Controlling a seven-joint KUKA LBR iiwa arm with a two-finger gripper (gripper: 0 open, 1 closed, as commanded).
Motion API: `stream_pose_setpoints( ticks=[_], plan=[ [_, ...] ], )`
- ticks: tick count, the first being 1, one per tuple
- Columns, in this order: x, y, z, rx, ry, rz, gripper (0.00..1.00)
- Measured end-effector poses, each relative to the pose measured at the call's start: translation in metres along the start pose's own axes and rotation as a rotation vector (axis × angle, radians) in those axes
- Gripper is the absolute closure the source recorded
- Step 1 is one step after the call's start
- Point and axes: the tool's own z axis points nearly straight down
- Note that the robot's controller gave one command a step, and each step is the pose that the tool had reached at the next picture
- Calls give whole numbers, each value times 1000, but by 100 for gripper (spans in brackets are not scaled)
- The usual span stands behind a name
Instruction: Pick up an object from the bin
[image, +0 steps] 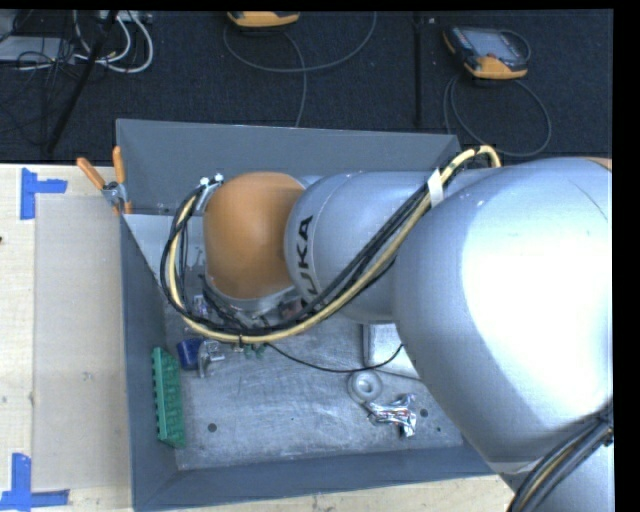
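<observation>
My gripper (213, 354) reaches down under the arm's orange cover, at the left side of the bin. A small blue thing (189, 352) lies right beside it on the left, and I cannot tell whether they touch. A long green ridged strip (168, 396) lies along the bin's left wall, just below the blue thing.
Right of centre on the bin floor sit a silver ring (365, 384), a crumpled shiny metal piece (396, 412) and a pale flat block (379, 342) partly under the arm. The arm's large body covers the bin's right and back.
</observation>
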Motion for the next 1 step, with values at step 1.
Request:
stream_pose_setpoints(
  ticks=[1],
  plan=[
    [-6,0,-156,0,-8,-34,100]
  ],
)
